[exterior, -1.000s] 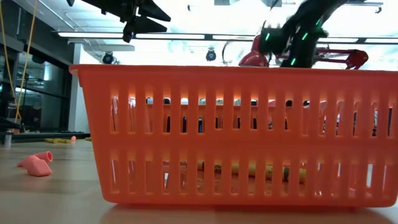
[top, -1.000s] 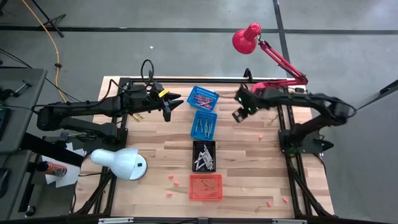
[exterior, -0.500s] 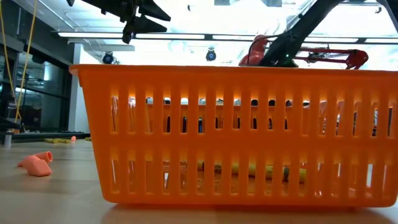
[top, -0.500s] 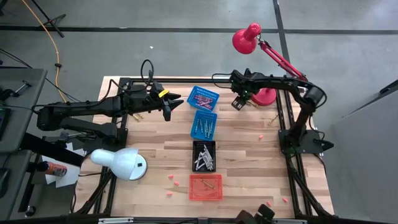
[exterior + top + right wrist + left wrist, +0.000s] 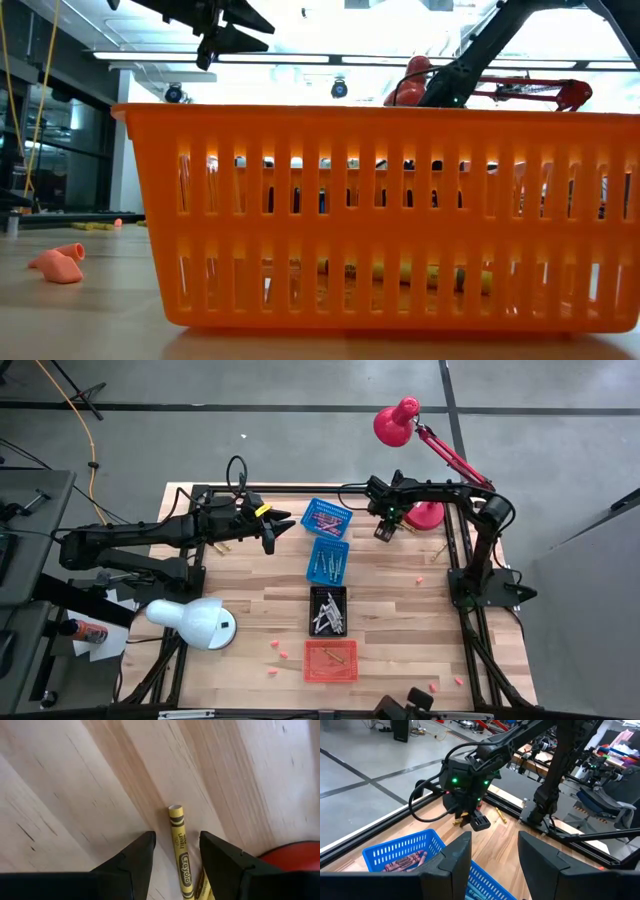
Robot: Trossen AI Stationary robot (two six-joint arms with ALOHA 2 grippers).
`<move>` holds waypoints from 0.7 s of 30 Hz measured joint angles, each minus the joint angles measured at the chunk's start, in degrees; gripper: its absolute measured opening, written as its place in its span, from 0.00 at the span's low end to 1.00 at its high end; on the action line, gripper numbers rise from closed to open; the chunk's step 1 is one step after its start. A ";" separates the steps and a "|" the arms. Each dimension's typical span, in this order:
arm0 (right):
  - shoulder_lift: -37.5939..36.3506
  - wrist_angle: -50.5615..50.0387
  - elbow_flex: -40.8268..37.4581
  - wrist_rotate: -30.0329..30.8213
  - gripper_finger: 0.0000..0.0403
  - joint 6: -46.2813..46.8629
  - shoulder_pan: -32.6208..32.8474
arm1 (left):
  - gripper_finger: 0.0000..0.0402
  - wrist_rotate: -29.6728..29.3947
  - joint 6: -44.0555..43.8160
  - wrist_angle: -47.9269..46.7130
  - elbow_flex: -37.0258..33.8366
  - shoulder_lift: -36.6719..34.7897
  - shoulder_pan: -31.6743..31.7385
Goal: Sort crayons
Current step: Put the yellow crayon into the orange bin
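Note:
My right gripper [image 5: 385, 532] points down near the table's far right, beside the red lamp's base [image 5: 430, 516]. It is open, with a finger on each side of a yellow crayon [image 5: 179, 842] lying flat on the wood and touching neither finger. A second yellow crayon [image 5: 202, 887] lies just beside it. My left gripper [image 5: 276, 526] hangs open and empty above the table, left of the blue baskets. The far blue basket [image 5: 326, 517] holds pink-red crayons, and the nearer blue basket [image 5: 328, 559] also holds crayons. The black basket [image 5: 328, 609] holds grey ones, and the orange basket [image 5: 330, 660] has one stick.
A white lamp [image 5: 195, 622] stands at the near left. Small pink bits [image 5: 280, 652] lie beside the orange basket, with more at the near right [image 5: 440, 685]. The orange basket [image 5: 380, 215] fills the low view. Black frame rails [image 5: 300, 488] run along the table's far edge.
My right arm has swung toward the table's far edge. Its gripper has sunk toward the wood beside the red lamp's base and rolled about its own axis. In the low view it has dropped behind the orange basket's rim.

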 joint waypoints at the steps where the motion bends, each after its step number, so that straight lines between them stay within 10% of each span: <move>1: 0.09 -0.04 -0.03 -0.18 0.39 -0.24 0.00 | 0.37 0.00 0.00 0.02 0.00 0.00 0.00; 10: 0.23 -1.95 -0.08 -4.79 0.03 -1.52 -0.03 | 0.37 0.00 0.00 -0.01 0.00 0.00 0.02; 21: -2.36 -7.77 -0.68 -11.67 0.01 1.36 5.67 | 0.37 0.00 0.06 -0.04 0.00 0.00 0.01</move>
